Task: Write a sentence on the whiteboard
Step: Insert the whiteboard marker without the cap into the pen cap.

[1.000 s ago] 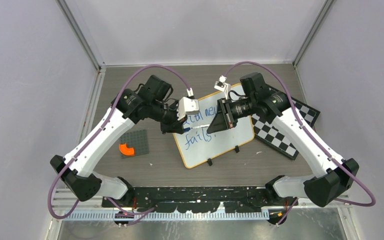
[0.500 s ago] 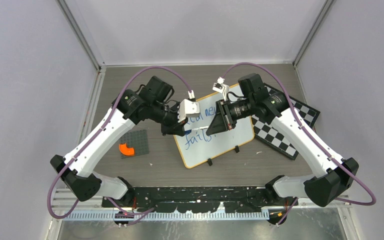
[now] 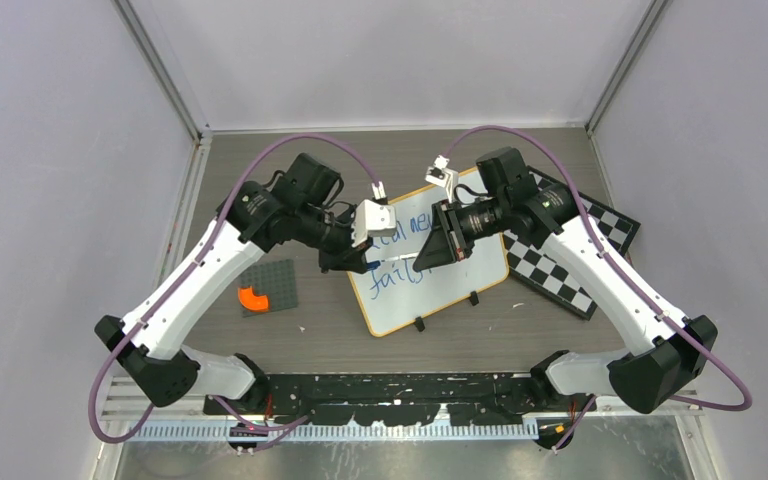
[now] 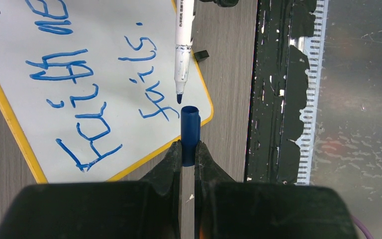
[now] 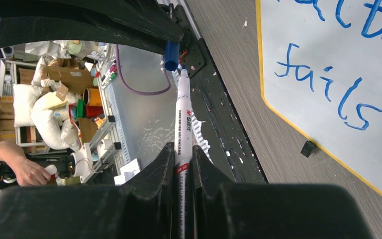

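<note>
The whiteboard (image 3: 410, 300), with its orange-yellow frame, lies mid-table and carries blue handwriting. Both grippers hover over its left part, facing each other. My left gripper (image 3: 368, 264) (image 4: 189, 147) is shut on a blue marker cap (image 4: 190, 130), whose open end points away from the fingers. My right gripper (image 3: 422, 262) (image 5: 183, 148) is shut on the barrel of a white marker (image 5: 183, 119). In the left wrist view the marker (image 4: 183, 45) points its blue tip at the cap's mouth with a small gap between them. The right wrist view shows the cap (image 5: 171, 55) just beyond the tip.
A black-and-white checkered board (image 3: 560, 260) lies right of the whiteboard, partly under the right arm. A dark grey baseplate (image 3: 278, 280) with an orange piece (image 3: 252, 297) sits at the left. Two black clip feet (image 3: 420, 323) stand on the whiteboard's near edge. The arms' black rail (image 3: 400, 385) runs along the near side.
Both grippers have stayed nearly still over the board, and the left arm's elbow has barely moved. Each grip is unchanged.
</note>
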Available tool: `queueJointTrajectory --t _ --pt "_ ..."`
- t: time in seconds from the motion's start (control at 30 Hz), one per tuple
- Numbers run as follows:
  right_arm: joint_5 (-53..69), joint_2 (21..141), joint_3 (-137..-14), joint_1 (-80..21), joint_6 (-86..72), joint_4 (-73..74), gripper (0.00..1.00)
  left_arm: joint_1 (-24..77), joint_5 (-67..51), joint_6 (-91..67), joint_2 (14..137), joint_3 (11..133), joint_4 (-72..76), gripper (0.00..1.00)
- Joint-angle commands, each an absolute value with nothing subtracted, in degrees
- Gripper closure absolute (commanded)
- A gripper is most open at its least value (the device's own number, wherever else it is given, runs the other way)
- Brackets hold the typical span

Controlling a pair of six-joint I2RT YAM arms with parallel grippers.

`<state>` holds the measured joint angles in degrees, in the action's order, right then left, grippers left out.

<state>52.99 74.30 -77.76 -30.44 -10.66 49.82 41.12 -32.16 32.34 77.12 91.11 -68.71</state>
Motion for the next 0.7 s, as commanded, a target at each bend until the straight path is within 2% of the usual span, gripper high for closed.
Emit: queueJointTrajectory --t 0.0,0.67 --pt "53.2 73.7 -78.5 -31.1 -9.9 49.7 1.00 41.0 -33.8 33.2 76.0 93.3 -69.5 1.00" --pt "54.8 73.5 -79.7 -32.0 -8.7 51.1 1.00 41.0 -32.4 35.5 77.0 91.7 -70.4 1.00"
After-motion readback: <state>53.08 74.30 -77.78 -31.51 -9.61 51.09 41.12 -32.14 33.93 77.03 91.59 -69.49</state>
